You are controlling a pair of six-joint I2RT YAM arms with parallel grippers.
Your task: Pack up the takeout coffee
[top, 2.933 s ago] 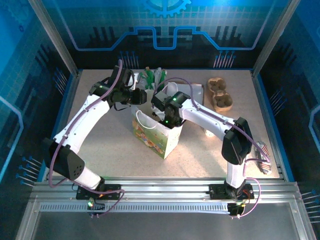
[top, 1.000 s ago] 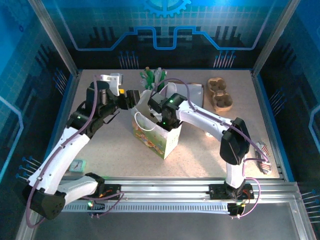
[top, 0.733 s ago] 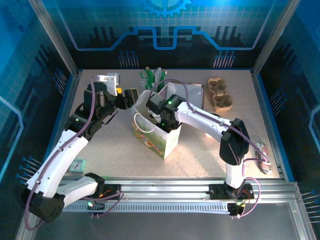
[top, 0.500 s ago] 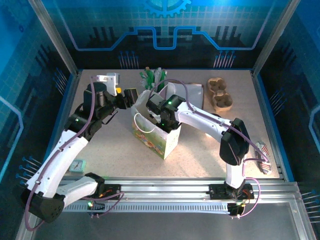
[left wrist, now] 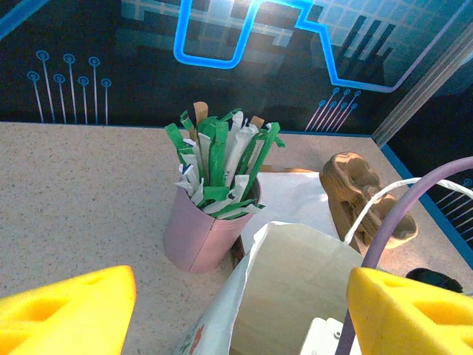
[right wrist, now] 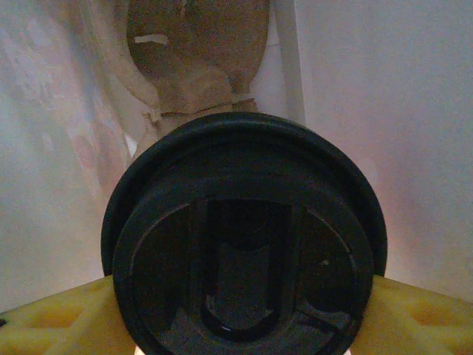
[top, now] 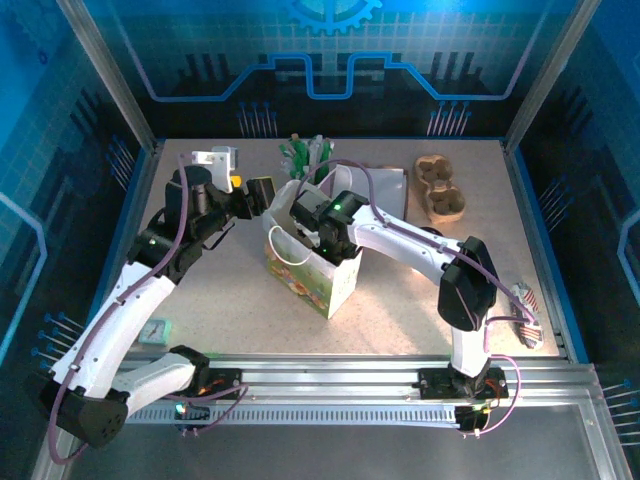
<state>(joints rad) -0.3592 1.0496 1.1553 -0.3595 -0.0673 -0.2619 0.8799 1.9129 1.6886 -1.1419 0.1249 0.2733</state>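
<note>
The takeout coffee's black lid (right wrist: 244, 222) faces the right wrist camera, deep inside the tall white paper bag (top: 310, 270). My right gripper (right wrist: 240, 310) reaches down into the bag's mouth. Its yellow fingers (right wrist: 59, 310) flank the cup under the lid, which hides whether they touch it. Brown cardboard shows beyond the lid. My left gripper (top: 262, 192) hovers just left of the bag's back rim. In the left wrist view the left gripper (left wrist: 236, 314) is open, with the bag's rim (left wrist: 295, 259) below the wide gap.
A pink cup of green-and-white sticks (top: 305, 155) stands right behind the bag. A brown cardboard cup carrier (top: 440, 188) and a flat white sheet (top: 385, 185) lie at the back right. A small teal item (top: 155, 330) lies front left and a striped item (top: 525, 305) lies at the right edge.
My left gripper has let go of the bag's rim and drawn back a little to the left. The right wrist has barely moved in the bag's mouth.
</note>
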